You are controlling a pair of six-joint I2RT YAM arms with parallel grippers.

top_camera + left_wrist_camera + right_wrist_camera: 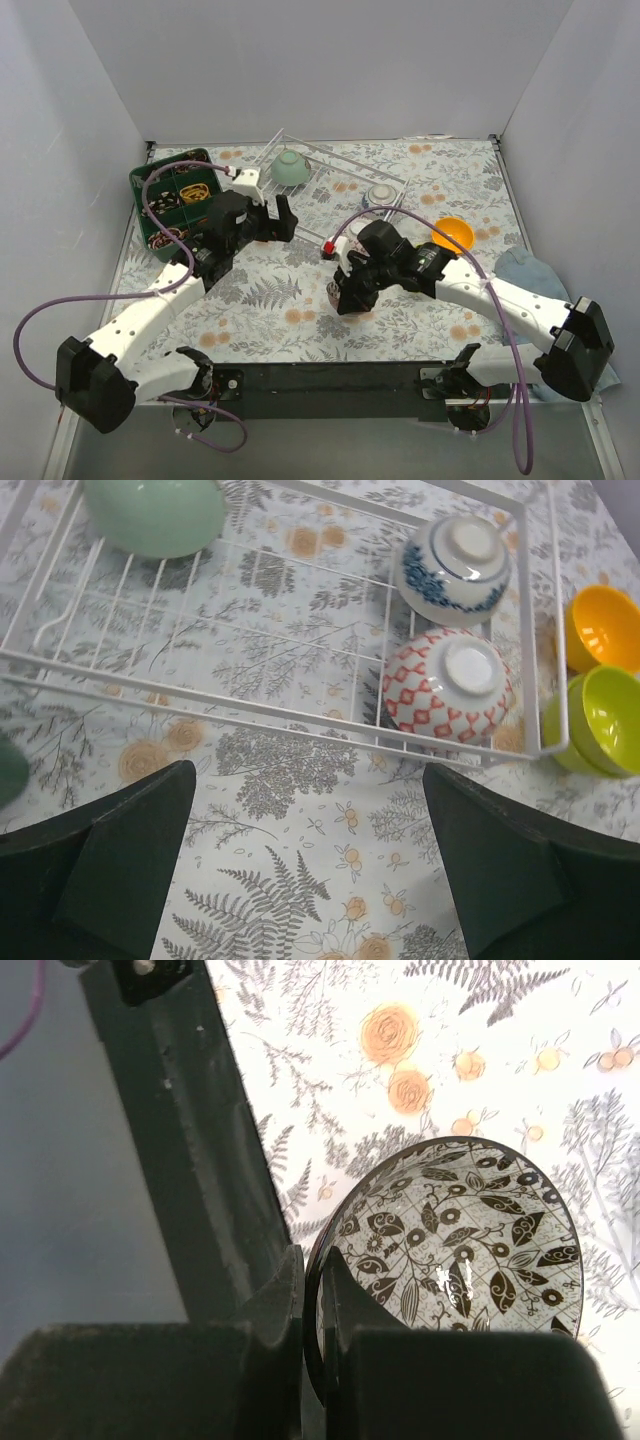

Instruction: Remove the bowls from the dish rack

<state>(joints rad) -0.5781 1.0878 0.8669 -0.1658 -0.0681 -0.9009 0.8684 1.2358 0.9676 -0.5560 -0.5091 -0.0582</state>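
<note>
Three bowls sat in dish rack (250, 698): green bowl (155, 515), blue-and-white bowl (455, 570), pink-patterned bowl (448, 685). Orange bowl (605, 630) and lime bowl (605, 720) were out on table (300, 880), just beside rack. Right gripper (312, 1290) pinched rim of leaf-patterned bowl (460, 1240), low over table. Left gripper (305, 810) was wide, empty, near rack. About half done.

- Clipped by the top edge, ahead-left of the left gripper (305, 780): pale green bowl (155, 515).
- Cut by the right edge, ahead-right: orange bowl (608, 628), lime bowl (605, 720).
- Partly hidden behind the right gripper (315, 1280) fingers: leaf-patterned bowl (460, 1240).

green bowl (155, 515), red-lattice bowl (447, 687), blk-leaf bowl (460, 1240), orange bowl (605, 628)
</note>
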